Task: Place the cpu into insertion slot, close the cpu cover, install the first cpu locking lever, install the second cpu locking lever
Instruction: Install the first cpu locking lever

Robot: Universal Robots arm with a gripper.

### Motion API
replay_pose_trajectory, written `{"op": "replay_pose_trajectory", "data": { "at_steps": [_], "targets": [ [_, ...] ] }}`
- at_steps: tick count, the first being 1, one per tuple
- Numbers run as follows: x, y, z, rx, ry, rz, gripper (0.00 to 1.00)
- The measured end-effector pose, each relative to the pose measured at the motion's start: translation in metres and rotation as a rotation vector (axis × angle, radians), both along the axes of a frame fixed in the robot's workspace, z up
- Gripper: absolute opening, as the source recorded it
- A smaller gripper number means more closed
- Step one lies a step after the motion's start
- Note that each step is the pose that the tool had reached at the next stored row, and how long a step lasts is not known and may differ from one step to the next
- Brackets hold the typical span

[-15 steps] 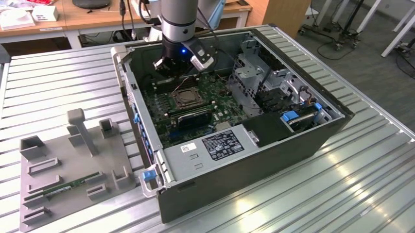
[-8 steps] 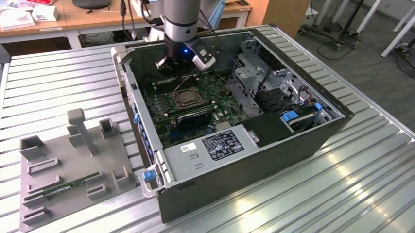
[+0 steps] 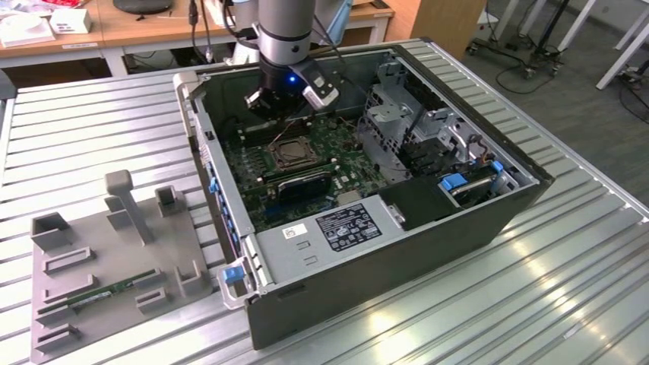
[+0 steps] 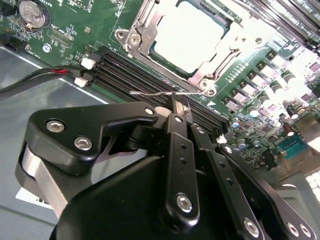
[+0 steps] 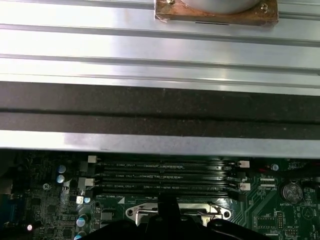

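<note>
The cpu lies flat in the insertion slot on the green motherboard. Over it lies the silvery cpu cover, framing its pale top. A thin wire locking lever slants up from the socket's corner over the memory slots. My gripper is shut, and its black fingertips sit right at this lever; I cannot tell whether they touch it. In the exterior view the gripper hangs inside the open computer case, just beyond the socket. In the first wrist view the socket frame shows behind the dark finger tips.
Black memory slots lie between gripper and socket. A red-and-black cable and a coin battery are nearby. The case wall, drive cage and power supply hem the board in. A grey fixture holds a memory stick.
</note>
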State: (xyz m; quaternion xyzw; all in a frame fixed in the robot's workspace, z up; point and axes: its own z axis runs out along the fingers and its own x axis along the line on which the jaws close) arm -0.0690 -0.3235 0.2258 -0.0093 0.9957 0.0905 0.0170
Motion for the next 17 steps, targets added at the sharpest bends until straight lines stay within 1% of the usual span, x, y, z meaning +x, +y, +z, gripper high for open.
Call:
{"op": "replay_pose_trajectory", "data": {
  "at_steps": [6, 17],
  "targets": [
    [0.0019, 0.0019, -0.0004, 0.0003, 0.0001, 0.000, 0.11],
    [0.0059, 0.0021, -0.0012, 0.0002, 0.0000, 0.000, 0.11]
  ]
}}
